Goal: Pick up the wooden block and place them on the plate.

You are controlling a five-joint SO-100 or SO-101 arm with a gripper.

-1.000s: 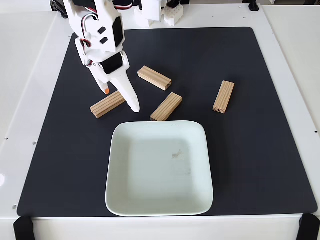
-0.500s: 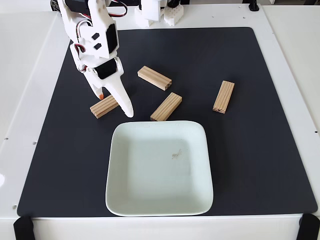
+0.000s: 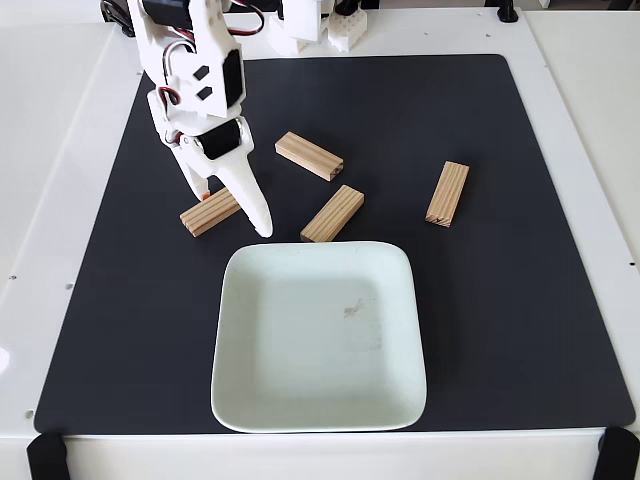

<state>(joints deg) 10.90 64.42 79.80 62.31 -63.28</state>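
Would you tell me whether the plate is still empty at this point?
Empty. The plate holds only a faint smudge; all four wooden blocks lie on the black mat.

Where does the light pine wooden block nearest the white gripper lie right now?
In the fixed view, that light pine block lies on the black mat, left of centre, above the pale square plate's upper-left corner, partly covered by the white gripper.

In the fixed view the white arm reaches down from the upper left, its wrist tilted so the end effector (image 3: 232, 205) points toward the lower right. One long white finger (image 3: 252, 203) slants downward; the shorter one carries an orange tip, and the two stand parted.
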